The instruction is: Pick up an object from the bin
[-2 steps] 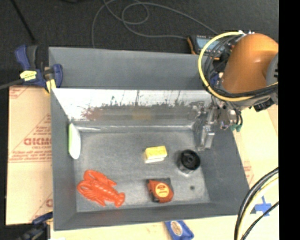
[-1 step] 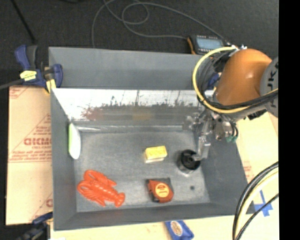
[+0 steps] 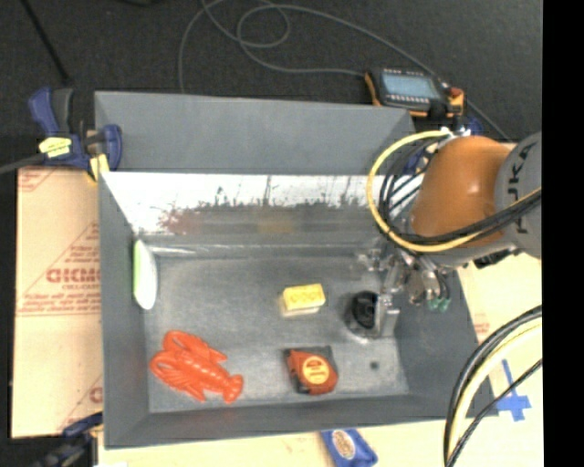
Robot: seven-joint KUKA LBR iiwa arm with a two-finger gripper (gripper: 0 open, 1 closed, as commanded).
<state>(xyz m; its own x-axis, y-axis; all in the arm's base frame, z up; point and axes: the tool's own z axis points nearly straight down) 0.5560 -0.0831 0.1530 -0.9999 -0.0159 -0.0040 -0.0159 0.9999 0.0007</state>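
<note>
I see dark floor (image 3: 274, 55) across the top, thin cable (image 3: 239, 27) looping upper centre, handheld controller (image 3: 408, 88) upper right, pale surface (image 3: 497, 306) lower right.

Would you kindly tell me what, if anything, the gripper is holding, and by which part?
It cannot be told: the gripper is beside a small black rounded object on the right of the grey metal bin, but no hold is discernible.

Arm (image 3: 522, 187) reaching in from the right, orange wrist cover (image 3: 456, 187) bulging above, black and yellow cables (image 3: 392, 196) looped around it, gripper (image 3: 385, 306) angled down and leftward, hanging low below the wrist
</note>
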